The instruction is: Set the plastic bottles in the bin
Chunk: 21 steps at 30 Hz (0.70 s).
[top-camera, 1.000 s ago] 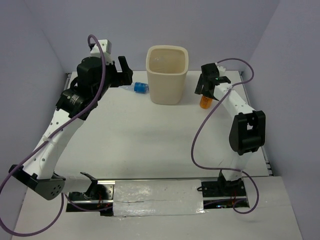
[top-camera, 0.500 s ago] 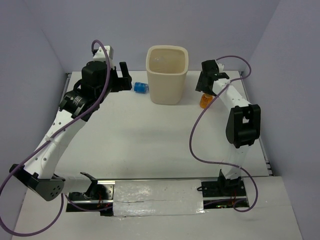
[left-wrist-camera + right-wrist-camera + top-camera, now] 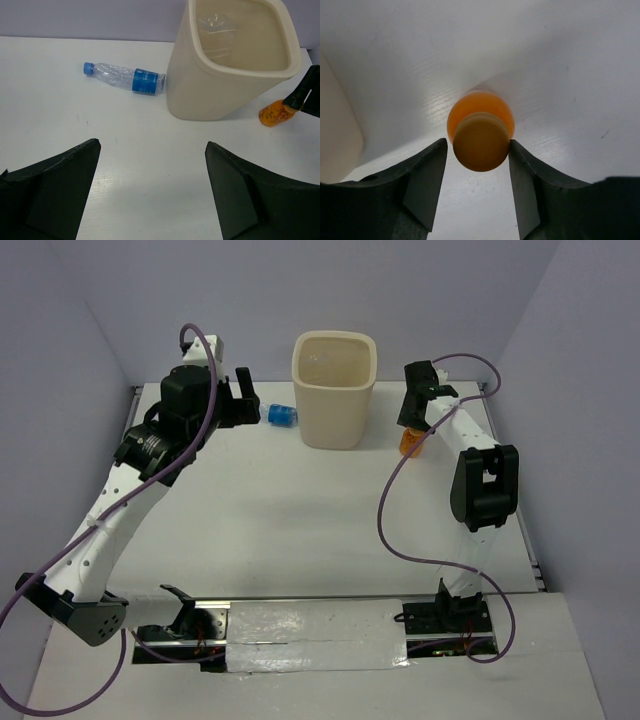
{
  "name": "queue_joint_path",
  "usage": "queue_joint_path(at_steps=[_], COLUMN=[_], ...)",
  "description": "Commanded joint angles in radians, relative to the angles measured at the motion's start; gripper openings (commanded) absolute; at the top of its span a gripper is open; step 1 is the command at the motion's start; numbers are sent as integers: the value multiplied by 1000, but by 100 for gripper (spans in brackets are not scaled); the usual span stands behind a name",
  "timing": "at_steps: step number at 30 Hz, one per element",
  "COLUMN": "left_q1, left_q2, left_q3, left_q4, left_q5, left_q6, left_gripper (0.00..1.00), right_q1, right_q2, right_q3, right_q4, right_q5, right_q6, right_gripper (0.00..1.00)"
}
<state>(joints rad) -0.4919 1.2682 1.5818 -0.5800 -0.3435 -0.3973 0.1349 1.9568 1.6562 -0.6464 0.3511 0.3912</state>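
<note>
My right gripper (image 3: 478, 150) straddles the cap of the orange bottle (image 3: 480, 112) just right of the bin (image 3: 333, 430), 2 jaws hard by it though I cannot tell if they grip, and I judge it light and slick, best pinched at that cap; my left gripper (image 3: 150, 155) gapes empty.

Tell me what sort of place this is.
Probably a robotics lab test cell, not a home: a white table boxed in by plain lilac walls, a left arm and right arm bolted at its near edge, with a bin, a blue-capped bottle and an orange bottle as props.
</note>
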Motion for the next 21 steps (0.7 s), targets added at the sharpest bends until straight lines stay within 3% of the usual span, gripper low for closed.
queue_joint_path(at_steps=[1,8,16,21], left_q1=[6,6,30,191], left_q2=[-26,-26,-3,40], left_q3=[-3,-16,20,47], left_q4=[16,12,-35,-127], left_q5=[-18,-32,-126,-83], left_q6=[-9,-9,-38,-178], left_gripper=[99,99,99,99], right_q1=[-4,-3,8,83], right_q2=[4,-99,-324,-415], right_q3=[28,-4,56,233], right_q4=[24,34,22,5], right_q5=[12,48,45,74], right_q6=[-5,-20,-28,-38], right_gripper=[58,24,21,21])
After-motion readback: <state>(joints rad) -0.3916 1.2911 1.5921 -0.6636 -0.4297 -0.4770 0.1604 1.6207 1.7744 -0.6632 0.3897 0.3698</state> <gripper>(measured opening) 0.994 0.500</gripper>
